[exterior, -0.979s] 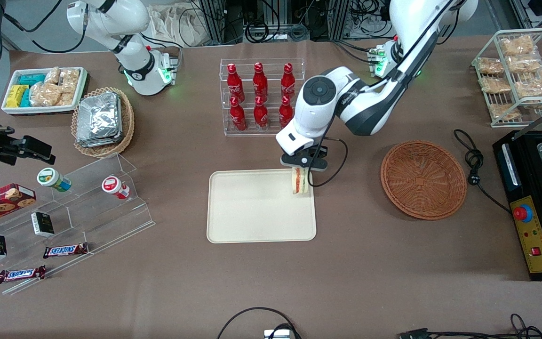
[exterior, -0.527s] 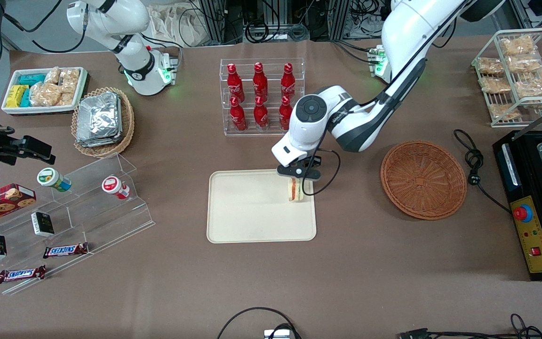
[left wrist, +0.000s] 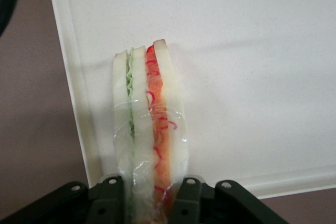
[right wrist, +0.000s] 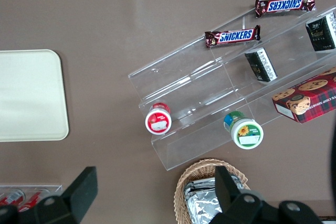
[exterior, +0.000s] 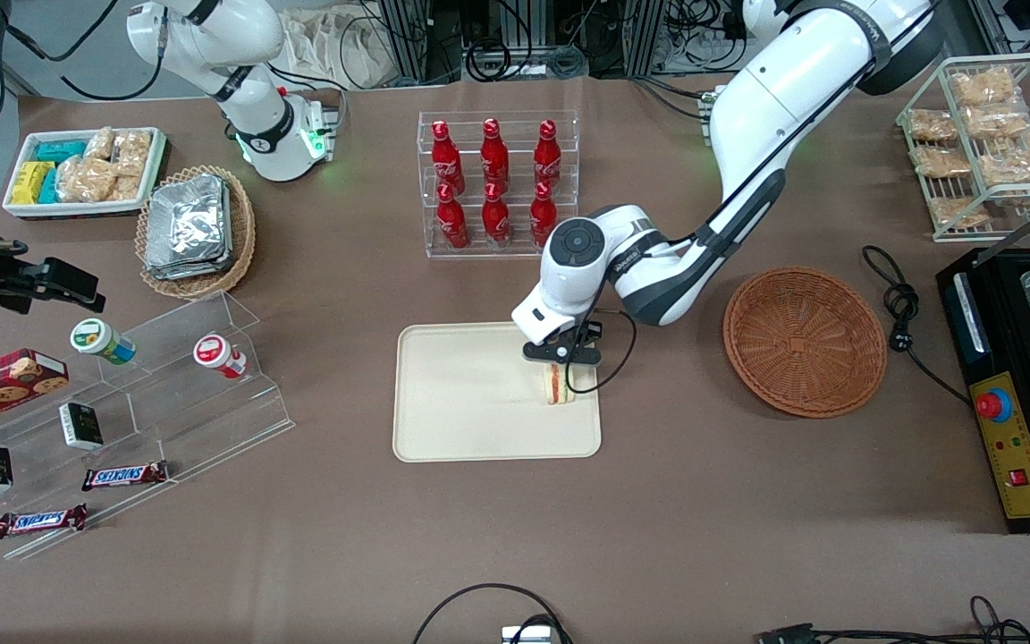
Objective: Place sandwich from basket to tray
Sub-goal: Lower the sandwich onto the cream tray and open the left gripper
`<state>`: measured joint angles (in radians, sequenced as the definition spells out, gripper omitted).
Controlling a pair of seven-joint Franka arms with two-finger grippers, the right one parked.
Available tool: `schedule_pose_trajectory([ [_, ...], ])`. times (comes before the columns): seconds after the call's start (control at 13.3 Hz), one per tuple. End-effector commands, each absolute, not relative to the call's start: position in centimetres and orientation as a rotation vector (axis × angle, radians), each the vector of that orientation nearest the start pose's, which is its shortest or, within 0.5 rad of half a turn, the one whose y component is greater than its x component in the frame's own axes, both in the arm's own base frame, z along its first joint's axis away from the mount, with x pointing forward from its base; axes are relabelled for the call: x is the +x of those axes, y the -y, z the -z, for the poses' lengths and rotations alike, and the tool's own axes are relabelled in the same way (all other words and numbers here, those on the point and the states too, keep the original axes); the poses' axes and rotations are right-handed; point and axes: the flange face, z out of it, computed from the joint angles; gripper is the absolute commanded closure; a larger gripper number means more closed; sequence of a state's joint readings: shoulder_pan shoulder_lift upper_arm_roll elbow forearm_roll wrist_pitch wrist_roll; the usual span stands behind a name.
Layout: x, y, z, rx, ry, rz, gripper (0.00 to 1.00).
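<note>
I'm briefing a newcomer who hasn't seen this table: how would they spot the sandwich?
Find the cream tray mid-table, nearer the front camera than the red bottles. Over its rim toward the brown basket, the gripper holds the sandwich: a clear-wrapped white-bread wedge with orange-red and green layers.

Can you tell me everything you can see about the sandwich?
The sandwich is a thin wedge of white bread slices with a green layer and an orange-red layer between them, wrapped in clear film. It stands on edge, pinched between the two black fingers of the hand. It is over the cream tray, close to the tray's edge nearest the brown wicker basket. Whether it touches the tray, I cannot tell.
</note>
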<state>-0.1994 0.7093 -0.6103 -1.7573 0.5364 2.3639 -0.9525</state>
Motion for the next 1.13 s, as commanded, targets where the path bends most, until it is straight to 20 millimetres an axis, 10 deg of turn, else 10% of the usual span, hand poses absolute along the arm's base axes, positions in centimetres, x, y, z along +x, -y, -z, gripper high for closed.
schedule_pose_trajectory([
  [0.0,49.9,45.9,-22.5,-3.196,-0.145,0.098,0.7],
  [0.38,50.0,45.9,-22.8,-3.198,-0.144,0.105,0.0],
  [1.05,55.9,44.5,-31.5,-3.181,0.155,0.114,0.0],
])
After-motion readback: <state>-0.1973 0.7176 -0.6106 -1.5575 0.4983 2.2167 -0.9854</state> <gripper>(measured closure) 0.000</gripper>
